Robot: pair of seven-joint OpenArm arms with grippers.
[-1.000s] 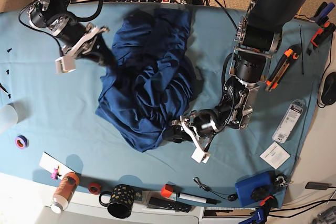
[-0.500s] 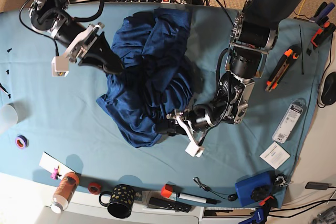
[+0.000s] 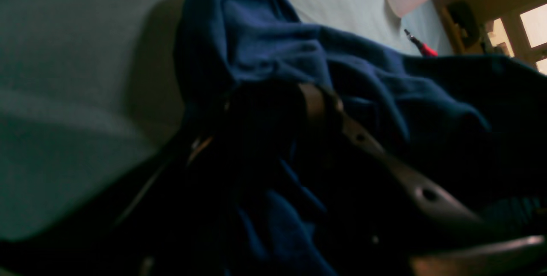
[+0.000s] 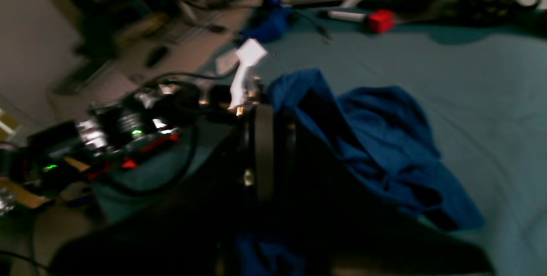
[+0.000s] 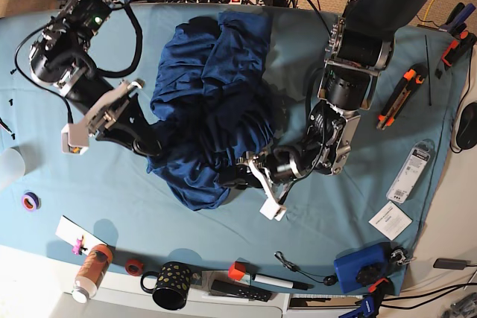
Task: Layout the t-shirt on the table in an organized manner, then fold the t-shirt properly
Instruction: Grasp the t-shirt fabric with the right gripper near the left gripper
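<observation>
- One wide table (image 5: 89, 191) fills the base view, covered in a light teal cloth, with tools and clutter along its edges.
- Bunched in the middle of it lies the dark navy t-shirt (image 5: 212, 102), a crumpled heap running from the far edge toward the near side, not laid flat anywhere.
- On that view's left, the right gripper (image 5: 153, 147) holds its dark fingertips high above the heap's left edge — the jaws are drawn together, and the right wrist view shows blue cloth (image 4: 376, 148) bunched right at the fingers, so it seems to be pinching a fold.
- On the view's right, the left gripper (image 5: 242, 176) reaches into the heap's lower right edge; in the left wrist view one brownish finger (image 3: 367, 143) lies across dark folds (image 3: 265, 54), with cloth gathered between the jaws, though how firmly it grips I cannot tell.
- Near the front edge stand a black mug with yellow dots (image 5: 171, 284), a small red block (image 5: 237, 270) and an orange bottle (image 5: 91, 272).
- At the right edge lies an orange utility knife (image 5: 401, 94).
</observation>
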